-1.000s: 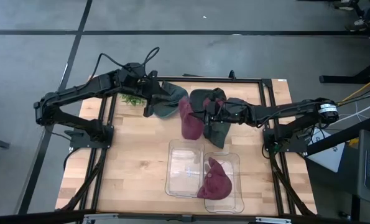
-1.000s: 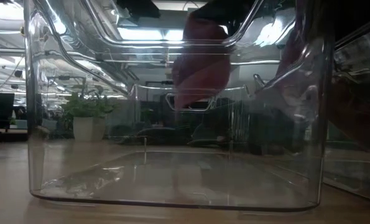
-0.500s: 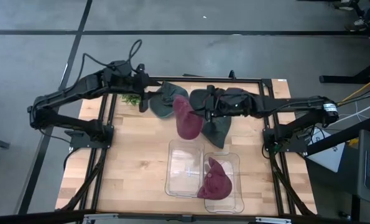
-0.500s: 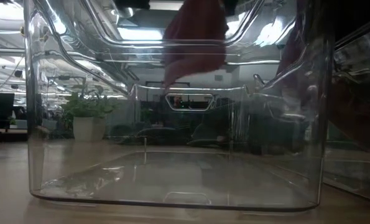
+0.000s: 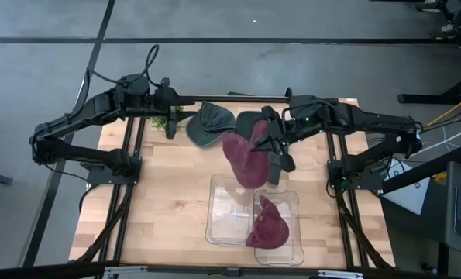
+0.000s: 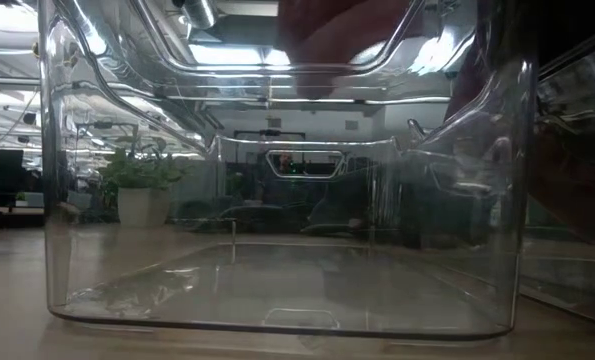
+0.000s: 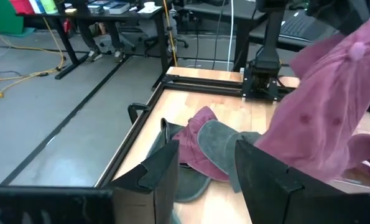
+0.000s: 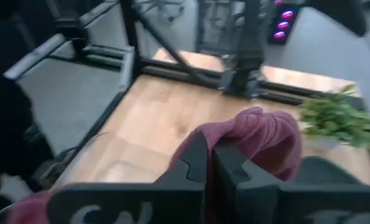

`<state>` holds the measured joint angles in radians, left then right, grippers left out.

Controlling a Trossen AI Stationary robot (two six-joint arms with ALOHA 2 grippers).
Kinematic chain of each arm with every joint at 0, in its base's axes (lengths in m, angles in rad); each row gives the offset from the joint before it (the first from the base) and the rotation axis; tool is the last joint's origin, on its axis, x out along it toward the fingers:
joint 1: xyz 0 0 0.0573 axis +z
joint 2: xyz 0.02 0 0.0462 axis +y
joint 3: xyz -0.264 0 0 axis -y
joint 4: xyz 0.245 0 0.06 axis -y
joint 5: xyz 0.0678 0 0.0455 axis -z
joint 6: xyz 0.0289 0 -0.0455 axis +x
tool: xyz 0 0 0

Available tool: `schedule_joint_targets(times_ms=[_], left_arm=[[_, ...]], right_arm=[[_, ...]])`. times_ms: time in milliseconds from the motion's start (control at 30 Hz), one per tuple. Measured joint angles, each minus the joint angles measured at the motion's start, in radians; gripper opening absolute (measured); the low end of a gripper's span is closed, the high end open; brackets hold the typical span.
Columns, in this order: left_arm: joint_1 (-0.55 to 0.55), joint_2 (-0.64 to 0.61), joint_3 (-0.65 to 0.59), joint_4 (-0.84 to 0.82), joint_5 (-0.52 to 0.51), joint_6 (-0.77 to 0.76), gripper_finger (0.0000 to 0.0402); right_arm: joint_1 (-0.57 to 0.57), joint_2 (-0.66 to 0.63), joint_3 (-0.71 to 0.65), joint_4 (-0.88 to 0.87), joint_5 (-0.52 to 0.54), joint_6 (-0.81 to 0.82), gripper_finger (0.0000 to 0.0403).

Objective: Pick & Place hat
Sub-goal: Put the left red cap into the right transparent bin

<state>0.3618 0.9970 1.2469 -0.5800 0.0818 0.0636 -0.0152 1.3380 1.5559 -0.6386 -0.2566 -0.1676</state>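
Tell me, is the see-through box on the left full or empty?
Empty. The left clear bin shows only bare floor; the maroon hat hangs from the right gripper.

Even overhead light, soft shadows; ceiling-light glare on clear bin (image 6: 277, 200) walls; right wrist view motion-blurred

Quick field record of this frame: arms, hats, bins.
right gripper: shut on maroon hat, held above the table near the bins
left gripper: open, empty, at the table's far left edge
green hats: lying at the far side of the table
left bin: no hat inside
right bin: holds second maroon hat
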Motion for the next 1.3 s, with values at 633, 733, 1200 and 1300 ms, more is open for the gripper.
schedule_joint_targets(times_ms=[633,733,1200,1300], left_arm=[[0.000,0.005,0.000,-0.206,-0.002,-0.150,0.0154],[0.000,0.005,0.000,-0.209,-0.002,-0.235,0.0154],[-0.011,0.005,0.000,-0.203,-0.004,-0.312,0.0154],[-0.022,0.005,0.000,-0.203,-0.004,-0.313,0.0152]], right_arm=[[0.214,-0.001,0.238,-0.173,-0.193,-0.068,0.0003],[0.277,0.000,0.238,-0.183,-0.191,-0.050,0.0003],[0.527,0.073,0.238,-0.346,-0.190,0.053,0.0003],[0.574,0.120,0.238,-0.378,-0.189,0.059,0.0003]])
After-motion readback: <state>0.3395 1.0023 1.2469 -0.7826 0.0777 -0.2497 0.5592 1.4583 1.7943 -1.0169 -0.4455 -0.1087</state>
